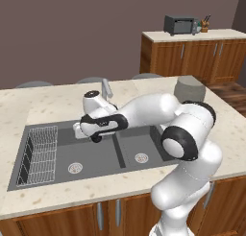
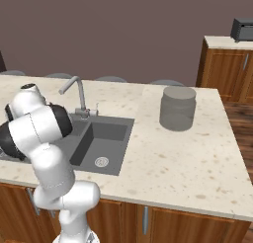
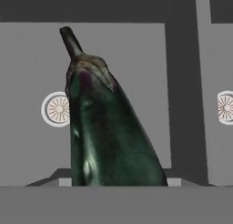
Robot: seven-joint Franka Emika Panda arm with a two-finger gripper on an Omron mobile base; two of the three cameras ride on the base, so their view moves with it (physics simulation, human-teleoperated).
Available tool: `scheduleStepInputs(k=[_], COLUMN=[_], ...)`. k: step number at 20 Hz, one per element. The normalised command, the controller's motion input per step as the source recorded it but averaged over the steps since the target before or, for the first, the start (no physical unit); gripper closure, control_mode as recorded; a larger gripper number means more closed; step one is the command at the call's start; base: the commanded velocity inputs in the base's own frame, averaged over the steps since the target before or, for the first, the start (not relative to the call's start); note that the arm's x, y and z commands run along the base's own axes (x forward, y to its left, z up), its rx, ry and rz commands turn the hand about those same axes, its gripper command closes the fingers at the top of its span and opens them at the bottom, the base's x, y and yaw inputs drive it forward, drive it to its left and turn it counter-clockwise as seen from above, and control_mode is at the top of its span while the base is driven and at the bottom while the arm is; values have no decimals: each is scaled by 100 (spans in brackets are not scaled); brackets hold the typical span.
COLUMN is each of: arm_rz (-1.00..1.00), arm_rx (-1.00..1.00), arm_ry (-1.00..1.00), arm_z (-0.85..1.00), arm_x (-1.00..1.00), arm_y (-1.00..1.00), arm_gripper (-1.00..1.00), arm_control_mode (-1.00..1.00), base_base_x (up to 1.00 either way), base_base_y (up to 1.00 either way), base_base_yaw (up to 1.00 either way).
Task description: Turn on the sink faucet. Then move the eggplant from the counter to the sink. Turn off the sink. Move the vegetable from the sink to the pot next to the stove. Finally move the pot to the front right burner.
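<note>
Eggplant (image 3: 107, 127): held in the part-open gripper (image 1: 97, 138), stem end away from the hand, above the sink (image 3: 27, 141); basin divider to one side, open basin floor beyond.

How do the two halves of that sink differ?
The left basin holds a wire rack; the right basin has none. The robot's hand hangs over the left basin, not the right. Both are dark grey with a round metal drain.

Grey ribbed cylinder (image 2: 178, 108) on counter (image 2: 173, 158).
</note>
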Motion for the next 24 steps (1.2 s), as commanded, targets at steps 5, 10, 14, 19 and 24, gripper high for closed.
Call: scheduleStepInputs(k=[5, 10, 14, 19, 24], arm_rz=[-11, -8, -4, 0, -3], arm_rx=[0, 0, 0, 0, 0], arm_ry=[0, 0, 0, 0, -5], arm_z=[49, 33, 1, 0, 0], arm_x=[-46, -42, -11, 0, -13], arm_y=[-40, -36, -4, 0, -3], arm_gripper=[100, 100, 100, 100, 100], arm_control_mode=[-100, -100, -100, -100, 100], base_base_x=[0, 0, 0, 0, -10], base_base_y=[0, 0, 0, 0, -5], base_base_yaw=[0, 0, 0, 0, -4])
